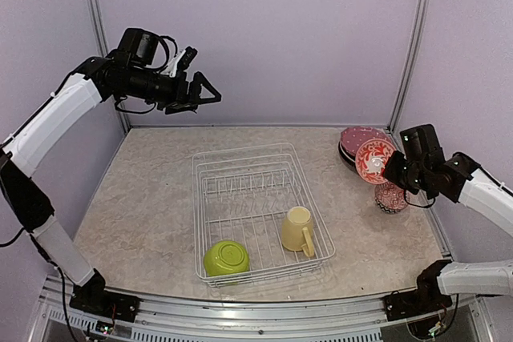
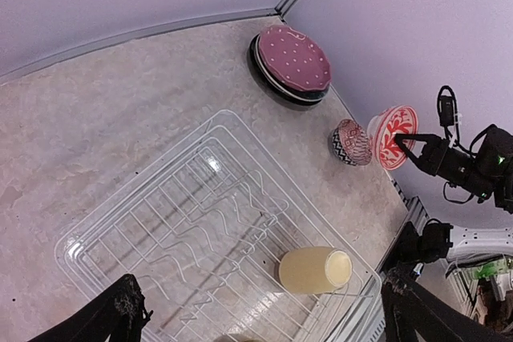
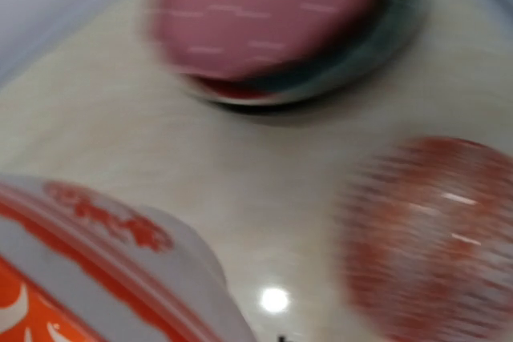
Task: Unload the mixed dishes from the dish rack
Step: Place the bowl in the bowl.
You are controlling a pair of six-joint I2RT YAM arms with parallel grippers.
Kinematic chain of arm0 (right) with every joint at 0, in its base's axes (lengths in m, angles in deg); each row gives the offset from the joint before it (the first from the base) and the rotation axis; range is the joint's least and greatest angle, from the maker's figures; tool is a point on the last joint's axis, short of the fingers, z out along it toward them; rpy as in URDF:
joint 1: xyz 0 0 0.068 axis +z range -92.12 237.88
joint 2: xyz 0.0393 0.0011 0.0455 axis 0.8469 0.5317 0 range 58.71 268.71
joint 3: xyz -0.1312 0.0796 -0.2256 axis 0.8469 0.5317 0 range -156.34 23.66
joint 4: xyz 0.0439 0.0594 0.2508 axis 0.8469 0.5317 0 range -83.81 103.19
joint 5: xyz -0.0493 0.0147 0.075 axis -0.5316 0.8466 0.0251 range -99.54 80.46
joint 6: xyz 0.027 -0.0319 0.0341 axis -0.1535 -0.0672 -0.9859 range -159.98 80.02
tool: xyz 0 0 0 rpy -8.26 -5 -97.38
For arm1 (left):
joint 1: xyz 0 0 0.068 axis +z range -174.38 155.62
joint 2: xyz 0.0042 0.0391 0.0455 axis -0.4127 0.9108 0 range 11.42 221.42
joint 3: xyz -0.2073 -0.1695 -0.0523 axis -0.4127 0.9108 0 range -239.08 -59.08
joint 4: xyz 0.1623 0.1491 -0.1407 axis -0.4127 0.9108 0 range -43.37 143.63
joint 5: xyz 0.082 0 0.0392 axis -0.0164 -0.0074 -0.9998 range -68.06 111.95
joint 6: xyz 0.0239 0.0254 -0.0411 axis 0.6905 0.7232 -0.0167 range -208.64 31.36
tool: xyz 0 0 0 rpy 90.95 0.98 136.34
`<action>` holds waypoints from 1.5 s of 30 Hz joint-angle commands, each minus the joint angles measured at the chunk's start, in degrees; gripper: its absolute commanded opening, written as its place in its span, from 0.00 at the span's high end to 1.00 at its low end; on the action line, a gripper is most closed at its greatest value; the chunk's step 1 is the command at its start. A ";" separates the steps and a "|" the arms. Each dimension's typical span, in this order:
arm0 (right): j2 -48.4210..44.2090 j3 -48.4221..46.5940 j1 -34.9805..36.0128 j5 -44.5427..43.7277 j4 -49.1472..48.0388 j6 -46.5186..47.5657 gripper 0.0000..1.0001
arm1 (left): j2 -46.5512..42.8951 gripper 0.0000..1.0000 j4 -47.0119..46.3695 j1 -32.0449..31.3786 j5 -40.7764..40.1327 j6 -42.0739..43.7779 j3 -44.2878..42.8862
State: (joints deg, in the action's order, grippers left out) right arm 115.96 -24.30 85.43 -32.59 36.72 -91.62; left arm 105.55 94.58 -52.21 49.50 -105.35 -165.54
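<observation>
Crockery sits partly in the rack and partly on the table. We have our right gripper clamped on the rim of the red-and-white patterned bowl, which hangs tilted on edge above the marbled beige tabletop, off to the right of the rectangular white wire dish rack. Just beside it, a small reddish bowl with a zigzag band rests upright on the table. Near the far right corner, a pink dotted plate tops a stack of darker plates. Inside the rack we see a lime green bowl upside down in the near left corner and a pale yellow mug standing upside down at the near right. Our left gripper hangs high at the far left, jaws wide apart and empty.
</observation>
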 commanded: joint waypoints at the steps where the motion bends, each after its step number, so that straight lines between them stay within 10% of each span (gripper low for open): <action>1: -4.83 2.19 -6.66 3.23 9.07 -1.40 1.00 | -3.33 0.01 -0.81 1.35 -4.51 3.23 5.68; 15: 0.39 1.60 -21.45 14.08 11.40 3.77 1.00 | -3.60 0.01 -0.08 1.81 -5.44 4.69 7.23; 45: 8.40 3.42 -25.35 17.24 3.35 2.96 1.00 | -5.16 0.01 -0.46 0.94 -6.55 5.23 8.15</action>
State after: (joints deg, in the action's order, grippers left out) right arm 122.56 -20.94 61.08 -17.18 44.65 -88.88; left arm 101.79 94.27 -50.86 43.88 -101.20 -158.11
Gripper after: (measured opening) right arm 0.043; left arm 0.989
